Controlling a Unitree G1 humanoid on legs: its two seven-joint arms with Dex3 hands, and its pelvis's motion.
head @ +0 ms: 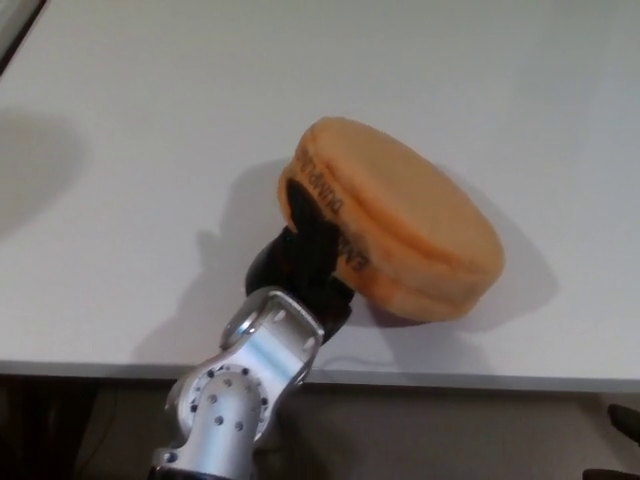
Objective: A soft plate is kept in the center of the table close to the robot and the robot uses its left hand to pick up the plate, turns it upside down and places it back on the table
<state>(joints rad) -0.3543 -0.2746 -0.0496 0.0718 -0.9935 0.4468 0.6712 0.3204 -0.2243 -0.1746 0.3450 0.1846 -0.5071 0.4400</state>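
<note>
Plate (pixel 400 225): orange all over, its side rim carrying a band of dark printed lettering, only partly legible. Left hand (pixel 305 255): black, set against the orange rim. Wrist (pixel 245 385): bright silver metal dotted with small dark screws. Table (pixel 150 120): plain white, crossed by soft grey shadows.

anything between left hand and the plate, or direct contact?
Nothing between them. The head view shows the left hand gripping the orange plate directly at its near-left rim, with black fingers against the lettered side.
</note>
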